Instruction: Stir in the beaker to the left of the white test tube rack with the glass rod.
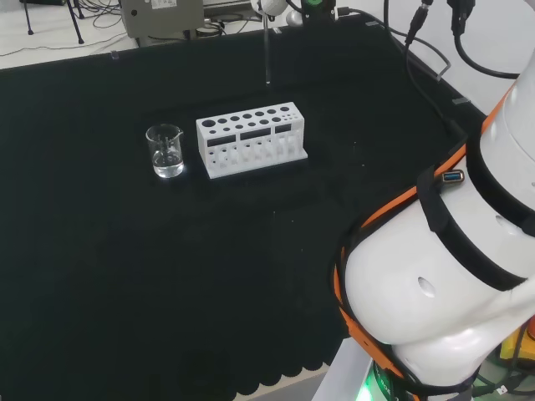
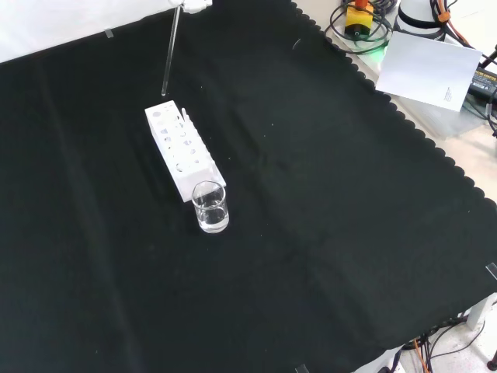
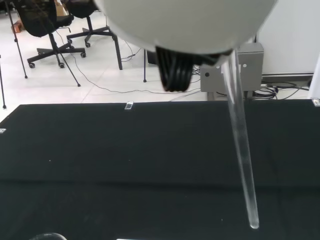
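— Do the fingers grip the glass rod (image 2: 168, 57)?
— Yes, they do; only a bit of the hand (image 2: 192, 4) shows above it. The rod hangs upright over the cloth's far edge in the front view, I think ready for dipping.
— And the beaker (image 2: 210, 207)?
— Just beside the near end of the white rack (image 2: 182, 151), mid-cloth, with some clear liquid.

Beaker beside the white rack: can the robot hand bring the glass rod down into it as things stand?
Probably yes. The beaker stands upright with its mouth open and nothing above it. The glass rod hangs beyond the rack, so it must cross above the rack first.
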